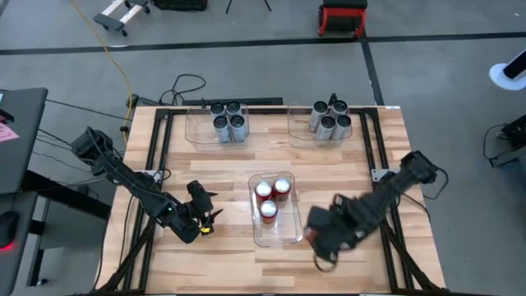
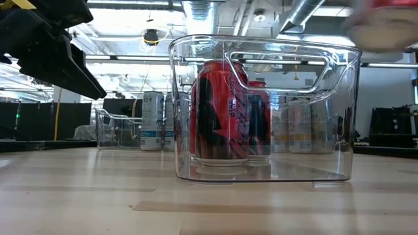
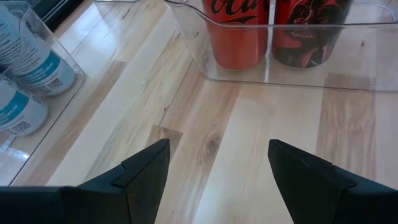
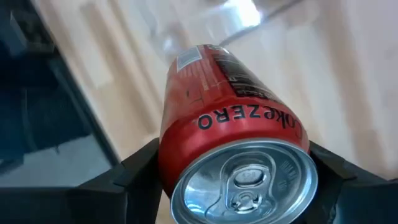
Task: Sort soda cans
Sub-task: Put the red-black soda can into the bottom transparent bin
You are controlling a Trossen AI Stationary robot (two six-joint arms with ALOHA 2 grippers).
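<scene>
My right gripper (image 4: 233, 152) is shut on a red soda can (image 4: 224, 93). It sits near the table's front right (image 1: 322, 234), just right of the centre bin (image 1: 289, 234). In the low view the can is a red blur high up (image 2: 385, 16). Three red cans (image 1: 273, 197) stand upright in that clear centre bin (image 2: 339, 130). Several silver-grey cans stand in the far left bin (image 1: 228, 121), and several more in the far right bin (image 1: 330, 119). My left gripper (image 3: 219, 144) is open and empty, low over bare wood left of the centre bin (image 1: 201, 215). My right gripper pinches the red can between its two fingers, one on each side of the body near the silver top end (image 4: 186, 149). The top (image 4: 245, 180) faces back toward the wrist, so the can lies along the fingers. It is lifted clear of the table.
Black frame rails run along the table's left and right sides (image 1: 160, 156). Bare wood lies open between the centre bin and the far bins, and along the near edge. Cables trail off the far left corner (image 1: 185, 86).
</scene>
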